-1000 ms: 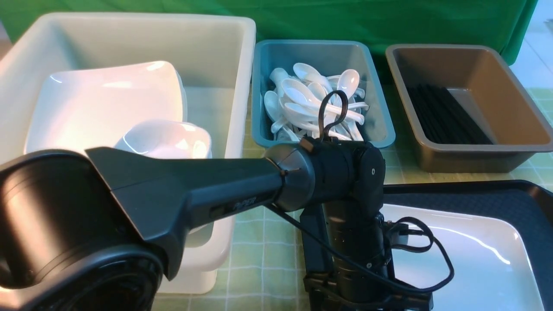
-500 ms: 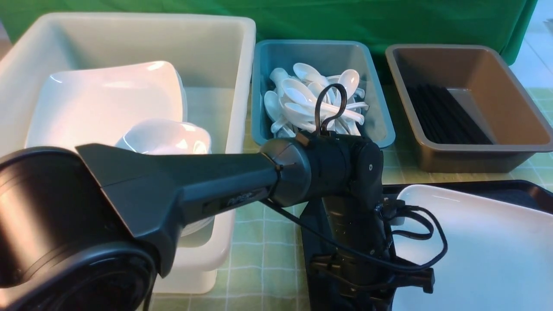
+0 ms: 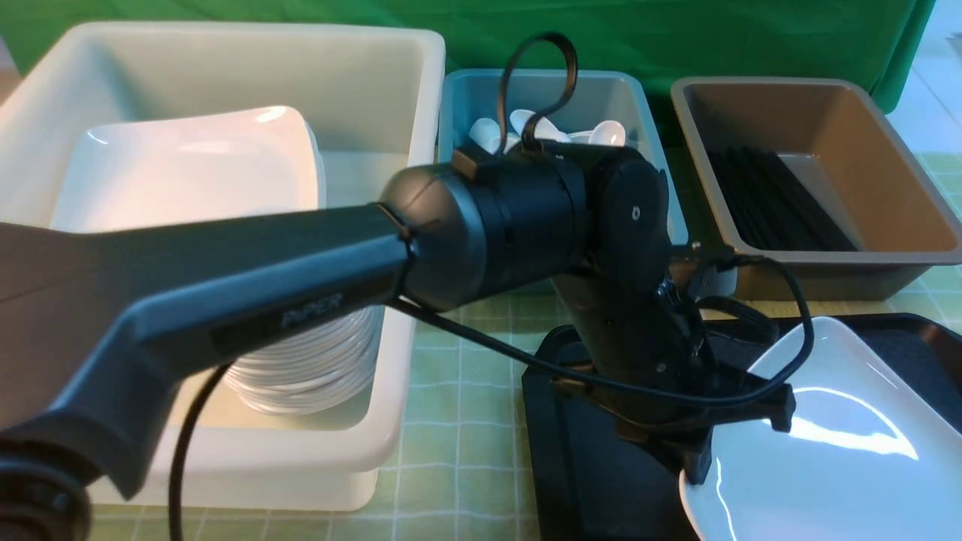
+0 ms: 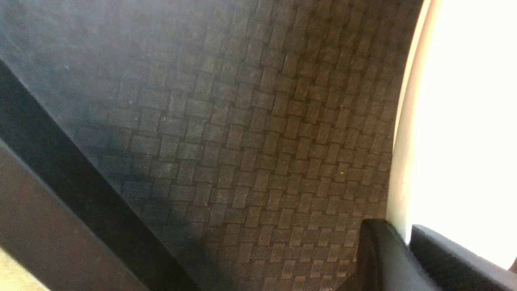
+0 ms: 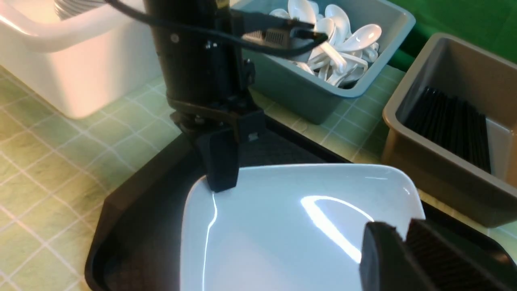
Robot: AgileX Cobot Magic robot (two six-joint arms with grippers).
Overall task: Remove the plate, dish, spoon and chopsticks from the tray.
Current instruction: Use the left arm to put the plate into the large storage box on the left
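Front view: left gripper (image 3: pixel 695 462) clamping near corner of plate (image 3: pixel 827 466), jaws closed on rim; plate tilting off tray (image 3: pixel 586 496), stretching from fingers toward robot's right. Wide glossy piece, lifted by left arm alone. White tub (image 3: pixel 338 466), well left of fingers, probably waiting as destination.

Left wrist view: fingers (image 4: pixel 383 258) pinching thin rim of plate (image 4: pixel 464 121) between them; textured tray (image 4: pixel 262 141) lying below fingertips.

Right wrist view: right gripper (image 5: pixel 404 234) hovering above plate, fingers nearly together, not sharing load; left gripper (image 5: pixel 220 178) holding across plate (image 5: pixel 291 226) from them.

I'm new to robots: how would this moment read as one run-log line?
left gripper: shut on plate rim | right gripper: nearly shut, hovering above plate | plate: tilted over tray
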